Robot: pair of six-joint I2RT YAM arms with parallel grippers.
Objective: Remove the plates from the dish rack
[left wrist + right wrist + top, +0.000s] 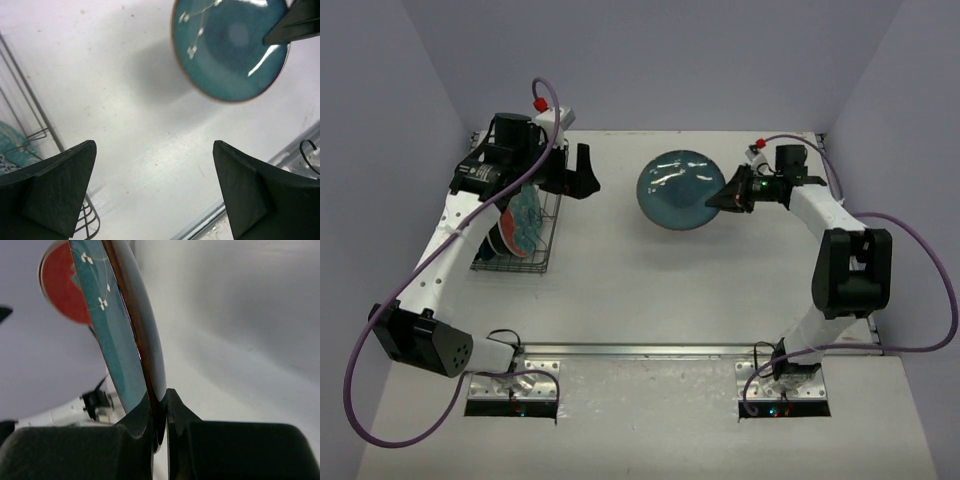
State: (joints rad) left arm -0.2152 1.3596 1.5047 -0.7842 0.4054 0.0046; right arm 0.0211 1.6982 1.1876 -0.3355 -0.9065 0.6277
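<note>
A round dark teal plate (678,190) hangs tilted over the middle back of the table. My right gripper (725,195) is shut on its right rim. In the right wrist view the plate (132,325) runs edge-on up from the closed gripper (159,396). The dish rack (552,235) stands at the left. It holds red and teal plates upright. One red plate (62,290) shows far off in the right wrist view. My left gripper (582,172) is open and empty just right of the rack. In its view (154,146) I see the teal plate (227,47) and the rack wire (30,100).
Lilac walls close in the table on the left, back and right. A metal rail (640,350) runs along the near edge between the arm bases. Purple cables (920,300) loop beside both arms. The left arm reaches over the rack.
</note>
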